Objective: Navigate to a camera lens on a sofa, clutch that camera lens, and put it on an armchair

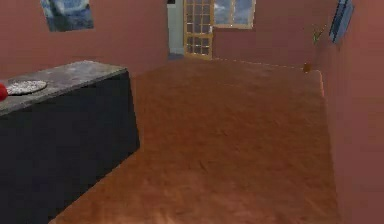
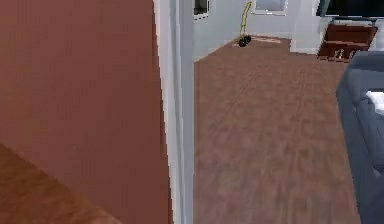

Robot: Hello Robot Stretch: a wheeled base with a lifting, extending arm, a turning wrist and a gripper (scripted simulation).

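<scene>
A dark counter (image 1: 70, 130) bore a plate (image 1: 25, 87). A blue sofa (image 2: 360, 130) stood past a doorframe (image 2: 180, 110). The gripper's state could not be told.

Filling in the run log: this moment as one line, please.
ahead: dark counter left, bare floor, glazed door far | arm side: wall end near, blue-grey sofa right

Blue-grey sofa (image 2: 358, 140), perhaps, stands at arm side view's right.

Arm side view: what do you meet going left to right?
Reddish wall → white door frame → small dark thing with a yellowish handle by the far wall → blue-grey upholstered seat.
</scene>
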